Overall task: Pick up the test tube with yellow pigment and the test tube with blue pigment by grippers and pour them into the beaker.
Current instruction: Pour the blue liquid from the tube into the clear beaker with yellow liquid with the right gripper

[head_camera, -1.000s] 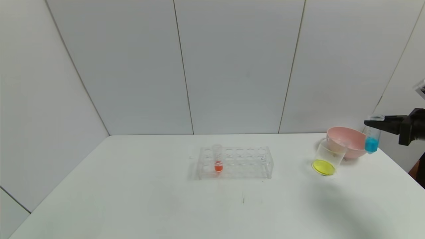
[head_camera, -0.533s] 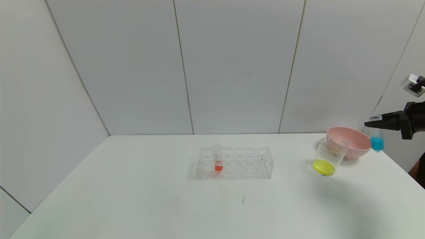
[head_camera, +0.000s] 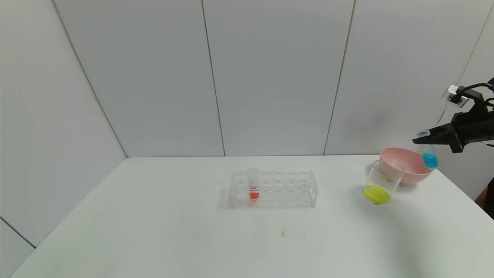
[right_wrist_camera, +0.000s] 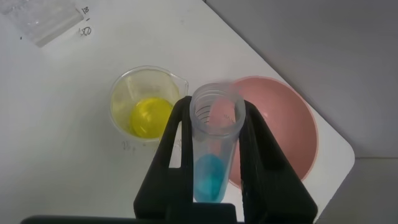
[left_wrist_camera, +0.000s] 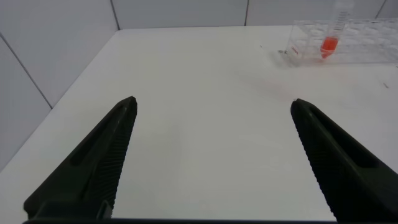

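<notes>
Blue liquid sits low in the test tube with blue pigment (head_camera: 427, 154), which the right gripper (right_wrist_camera: 214, 134) has clamped just under its open mouth. The tube hangs below the gripper, slightly tilted, over the near edge of the pink bowl (head_camera: 405, 165). The beaker (head_camera: 380, 187), with yellow liquid already in its bottom, stands on the worktop (head_camera: 154, 231) below the gripper and toward the robot's left, touching or nearly touching the bowl.

The main risk, as I judge it, is pouring into the wrong vessel: the tube is over the bowl, not the beaker, so tipping it now would send blue into the bowl. A fast swing could slosh liquid out, and the smooth tube could slip in the grip.

The right arm reaches in from the right side, raised well above the worktop, fingers pointing toward the left. The left gripper (left_wrist_camera: 211, 155) hovers low over bare worktop, fingers wide apart and holding nothing, with the rack (left_wrist_camera: 348, 43) and its orange-red tube (left_wrist_camera: 333, 34) well ahead.
</notes>
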### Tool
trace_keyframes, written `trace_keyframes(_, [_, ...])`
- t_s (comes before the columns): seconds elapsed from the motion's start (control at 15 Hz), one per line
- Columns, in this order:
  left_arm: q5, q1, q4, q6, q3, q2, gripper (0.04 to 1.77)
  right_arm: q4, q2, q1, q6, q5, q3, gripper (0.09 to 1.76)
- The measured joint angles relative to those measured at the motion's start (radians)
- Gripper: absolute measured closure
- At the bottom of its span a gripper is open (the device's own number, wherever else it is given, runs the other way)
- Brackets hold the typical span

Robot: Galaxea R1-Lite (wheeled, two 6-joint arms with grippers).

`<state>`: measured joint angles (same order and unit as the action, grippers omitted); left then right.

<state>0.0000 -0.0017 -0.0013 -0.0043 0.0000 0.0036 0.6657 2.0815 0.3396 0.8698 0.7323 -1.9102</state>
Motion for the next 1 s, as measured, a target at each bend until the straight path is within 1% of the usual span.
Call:
trace_keyframes(0.07, [0.000,0.000,0.000,0.000,0.000,0.000,0.05,0.053,0.019,-0.009,0.031,-0.041,-0.042,1.36])
trace_keyframes(0.27, [0.000,0.000,0.000,0.000,0.000,0.000,0.05,0.079,0.048,-0.044,0.108,-0.119,-0.084,1.36])
trace_keyframes(0.53, [0.000,0.000,0.000,0.000,0.000,0.000,0.05,0.087,0.059,-0.079,0.163,-0.180,-0.090,1.36])
trace_keyframes(0.67, [0.000,0.000,0.000,0.000,0.000,0.000,0.05,0.112,0.058,-0.090,0.204,-0.237,-0.090,1.36])
trace_keyframes(0.87, [0.000,0.000,0.000,0.000,0.000,0.000,0.05,0.165,0.050,-0.111,0.232,-0.277,-0.090,1.36])
trace_keyframes(1.0, [0.000,0.000,0.000,0.000,0.000,0.000,0.05,0.197,0.043,-0.129,0.259,-0.323,-0.090,1.36])
